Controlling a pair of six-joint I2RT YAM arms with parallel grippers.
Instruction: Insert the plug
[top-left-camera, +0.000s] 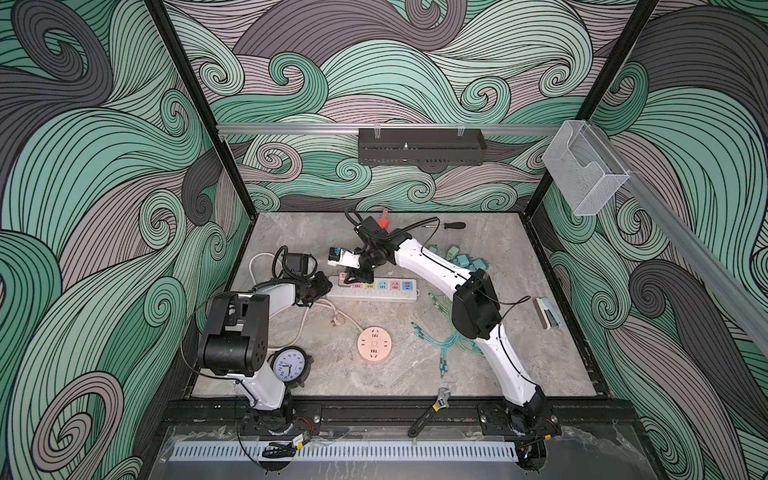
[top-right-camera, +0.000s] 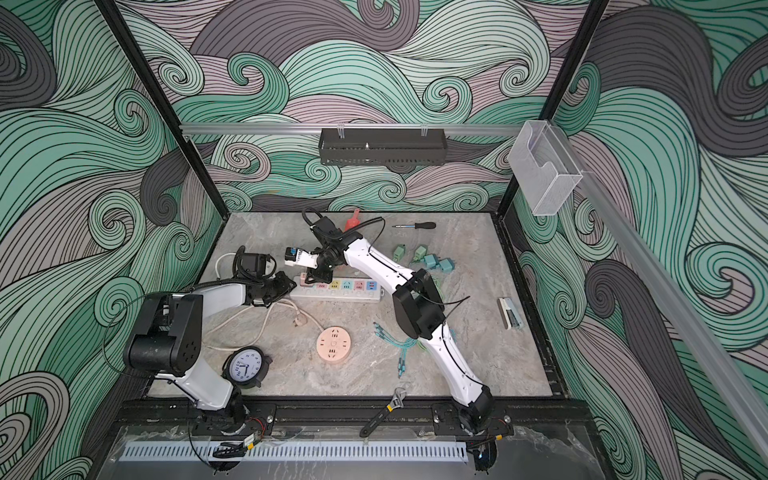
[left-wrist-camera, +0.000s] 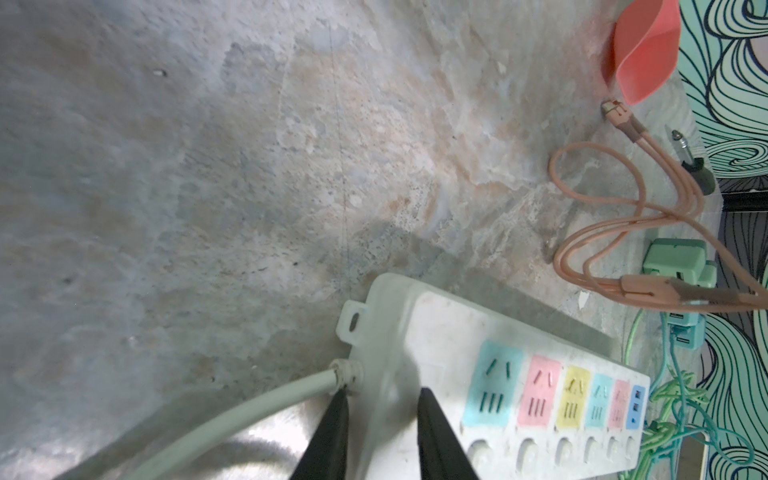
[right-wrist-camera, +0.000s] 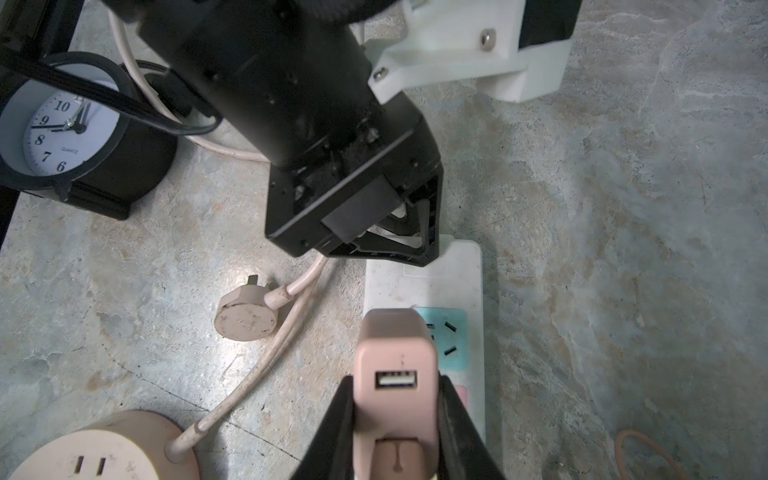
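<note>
Where the scuffed white plastic power strip (right-wrist-camera: 419, 282) ended, the right gripper (right-wrist-camera: 395, 382) clamped a smooth, boxy pink plug (right-wrist-camera: 395, 345) over the teal socket, prongs hidden. The left gripper (left-wrist-camera: 381, 395) straddled the strip's end beside its cord (left-wrist-camera: 249, 407); whether it was pinching was unclear.
</note>
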